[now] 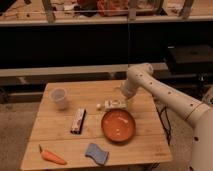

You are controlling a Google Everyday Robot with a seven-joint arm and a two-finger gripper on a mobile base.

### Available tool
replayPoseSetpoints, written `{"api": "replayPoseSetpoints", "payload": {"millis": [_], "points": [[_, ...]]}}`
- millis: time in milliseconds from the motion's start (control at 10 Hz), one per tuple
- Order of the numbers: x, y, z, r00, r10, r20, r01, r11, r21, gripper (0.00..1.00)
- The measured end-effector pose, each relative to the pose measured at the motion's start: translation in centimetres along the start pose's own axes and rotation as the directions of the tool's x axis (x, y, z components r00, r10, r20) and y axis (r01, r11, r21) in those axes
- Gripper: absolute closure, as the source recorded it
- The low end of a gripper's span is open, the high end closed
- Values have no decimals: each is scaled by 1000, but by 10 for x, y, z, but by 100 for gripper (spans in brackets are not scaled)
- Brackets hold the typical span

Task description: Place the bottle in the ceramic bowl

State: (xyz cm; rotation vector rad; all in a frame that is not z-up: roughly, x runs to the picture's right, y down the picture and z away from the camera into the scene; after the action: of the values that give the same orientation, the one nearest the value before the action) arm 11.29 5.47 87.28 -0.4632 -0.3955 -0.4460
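The bottle (112, 104) is small and white with a reddish-brown label. It lies on its side on the wooden table (60, 135), cap pointing left, just behind the bowl's far rim. The ceramic bowl (118, 125) is wide, orange-red and glossy, and it stands right of the table's middle. My gripper (123, 102) is well above the table, above and behind the bottle's right end, not touching it. The white arm reaches in from the right.
A white translucent cup (60, 98) stands at the back left. A dark snack bar (78, 121) lies left of the bowl. A carrot (52, 156) and a blue sponge (96, 153) lie near the front edge. Dark shelving runs behind the table.
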Motion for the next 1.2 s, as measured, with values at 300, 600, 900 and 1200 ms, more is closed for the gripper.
{"api": "replayPoseSetpoints", "payload": {"millis": [300, 600, 900, 1200], "points": [[15, 1, 11, 997, -83, 5, 83, 996, -29, 20], [19, -2, 26, 990, -139, -13, 137, 987, -81, 20], [23, 5, 51, 983, -181, -37, 175, 976, -132, 20], [23, 7, 65, 980, -198, -24, 190, 964, -188, 47]]}}
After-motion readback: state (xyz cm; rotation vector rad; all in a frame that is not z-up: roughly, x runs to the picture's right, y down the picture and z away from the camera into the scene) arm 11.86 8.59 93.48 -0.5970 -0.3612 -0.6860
